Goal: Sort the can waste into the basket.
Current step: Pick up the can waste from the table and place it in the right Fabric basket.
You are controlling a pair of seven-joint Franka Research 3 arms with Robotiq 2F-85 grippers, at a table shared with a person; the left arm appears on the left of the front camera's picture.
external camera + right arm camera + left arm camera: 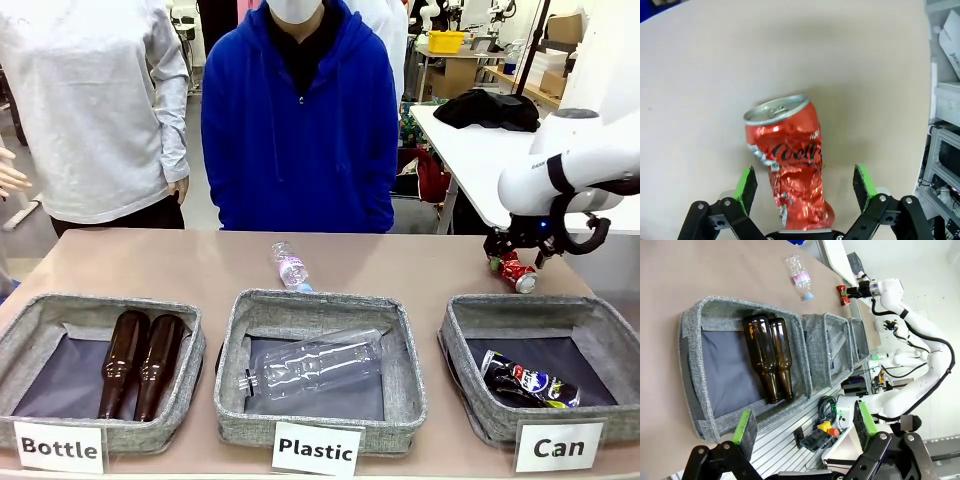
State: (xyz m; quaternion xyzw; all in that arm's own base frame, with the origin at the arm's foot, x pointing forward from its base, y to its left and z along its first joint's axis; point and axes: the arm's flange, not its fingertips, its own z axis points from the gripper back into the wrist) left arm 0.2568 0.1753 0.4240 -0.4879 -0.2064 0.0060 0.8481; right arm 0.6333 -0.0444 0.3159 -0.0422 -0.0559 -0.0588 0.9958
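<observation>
The right gripper [805, 176] is held spread, clear on both sides of the crushed red can [790, 150], which is straddled where it lies on the table [880, 75] just behind the Can basket [462, 322]. 1 black can [527, 381] is already lodged inside that basket. The left gripper [805, 426], also spread and empty, is seen far from it. Should the crumpled metal be pinched off-centre, it could be squirted sideways or dropped short of the basket.

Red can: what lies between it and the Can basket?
Only a short strip of bare table, in the front view; the crushed red can lies just beyond the far rim of the Can basket.
</observation>
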